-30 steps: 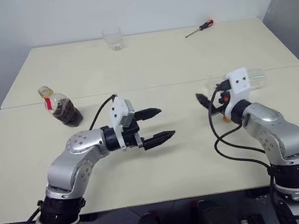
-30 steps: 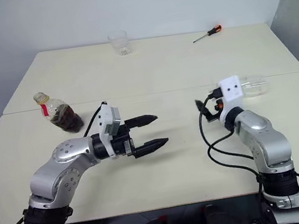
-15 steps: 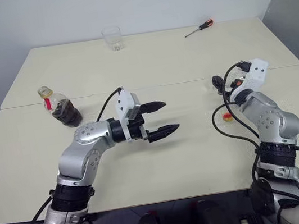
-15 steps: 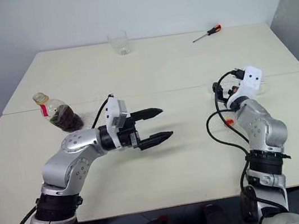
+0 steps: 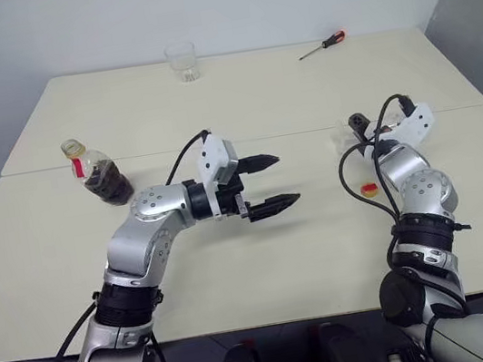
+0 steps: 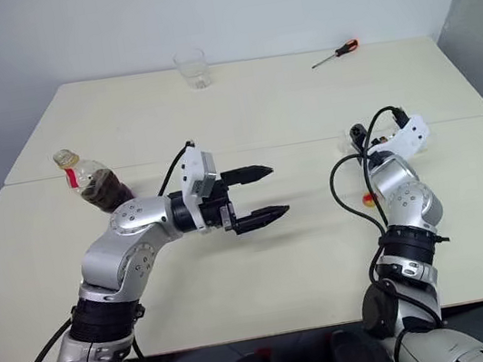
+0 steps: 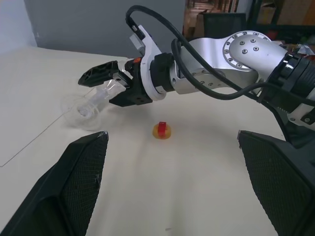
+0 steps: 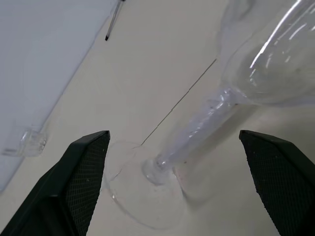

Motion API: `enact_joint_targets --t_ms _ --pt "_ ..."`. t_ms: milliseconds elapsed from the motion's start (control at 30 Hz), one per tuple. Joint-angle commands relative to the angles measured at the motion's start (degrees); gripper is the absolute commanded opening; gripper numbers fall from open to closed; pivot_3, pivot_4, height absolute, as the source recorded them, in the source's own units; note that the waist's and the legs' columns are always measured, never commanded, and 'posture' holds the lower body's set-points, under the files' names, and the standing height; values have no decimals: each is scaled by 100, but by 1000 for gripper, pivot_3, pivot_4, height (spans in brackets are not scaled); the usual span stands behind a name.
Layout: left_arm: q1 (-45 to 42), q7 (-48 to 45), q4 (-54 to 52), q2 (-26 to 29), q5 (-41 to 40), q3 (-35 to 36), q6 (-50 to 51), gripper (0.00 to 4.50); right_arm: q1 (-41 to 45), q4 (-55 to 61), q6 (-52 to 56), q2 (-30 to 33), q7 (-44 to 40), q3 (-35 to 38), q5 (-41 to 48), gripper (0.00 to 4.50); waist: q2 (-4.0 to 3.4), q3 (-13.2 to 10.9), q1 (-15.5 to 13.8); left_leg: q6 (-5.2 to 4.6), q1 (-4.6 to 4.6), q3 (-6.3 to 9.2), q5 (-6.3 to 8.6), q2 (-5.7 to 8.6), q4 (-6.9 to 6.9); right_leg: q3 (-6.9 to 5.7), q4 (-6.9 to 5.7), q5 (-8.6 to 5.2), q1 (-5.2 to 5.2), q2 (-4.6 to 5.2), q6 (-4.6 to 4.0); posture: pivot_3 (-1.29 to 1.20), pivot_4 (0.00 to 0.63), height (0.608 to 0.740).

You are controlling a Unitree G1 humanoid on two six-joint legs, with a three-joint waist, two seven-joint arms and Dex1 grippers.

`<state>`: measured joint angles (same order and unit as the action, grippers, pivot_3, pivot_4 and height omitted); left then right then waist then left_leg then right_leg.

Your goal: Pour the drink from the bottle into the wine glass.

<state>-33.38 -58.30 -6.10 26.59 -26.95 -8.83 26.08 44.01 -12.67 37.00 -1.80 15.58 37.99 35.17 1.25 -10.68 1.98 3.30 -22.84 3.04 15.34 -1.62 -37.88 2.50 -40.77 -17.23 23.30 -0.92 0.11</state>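
Observation:
The bottle [image 5: 90, 165] stands upright at the left of the near table, with the dark drink [image 5: 111, 184] filling its lower half. The wine glass [image 7: 86, 106] lies on its side at the right; its stem [image 8: 198, 130] runs between the spread fingers of my right gripper [image 7: 110, 86], which is open and not clamped on it. The foot lies beyond the fingers and the bowl nearer the wrist. My left gripper [image 5: 282, 178] hovers open over the table's middle, pointing right and holding nothing, well apart from the bottle.
A small yellow and red object [image 5: 369, 188] lies on the table just in front of the glass. At the far edge stand a clear tumbler [image 5: 182, 63] and a screwdriver [image 5: 323, 44]. A seam [image 5: 289, 134] joins the two tabletops.
My right arm has reached forward and rolled its wrist, bringing its open fingers around the lying glass's stem. The left gripper has drifted a little to the right, still open.

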Motion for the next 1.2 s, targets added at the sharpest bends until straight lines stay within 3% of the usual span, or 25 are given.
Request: enact_joint_targets --t_ms 33,533,1200 --pt "-175 -77 -56 -74 31 -47 -91 4480 275 -184 -354 -24 119 61 268 4500 -1 -1 3 0 0 0 0 0 0 -1 0 0 0 0 0 0 150 740" --pt "-205 -180 -126 -73 44 -46 -51 4480 1052 -1686 -1931 -76 463 561 1049 4500 -7 -4 9 0 0 -2 0 -1 1 1 0 0 0 0 0 0 150 740" --pt "-258 -184 -113 -92 60 -48 -79 4480 1375 -2655 -2752 -50 334 464 1308 4500 -13 -8 17 0 0 -3 0 -4 1 2 0 0 0 0 0 0 150 740"
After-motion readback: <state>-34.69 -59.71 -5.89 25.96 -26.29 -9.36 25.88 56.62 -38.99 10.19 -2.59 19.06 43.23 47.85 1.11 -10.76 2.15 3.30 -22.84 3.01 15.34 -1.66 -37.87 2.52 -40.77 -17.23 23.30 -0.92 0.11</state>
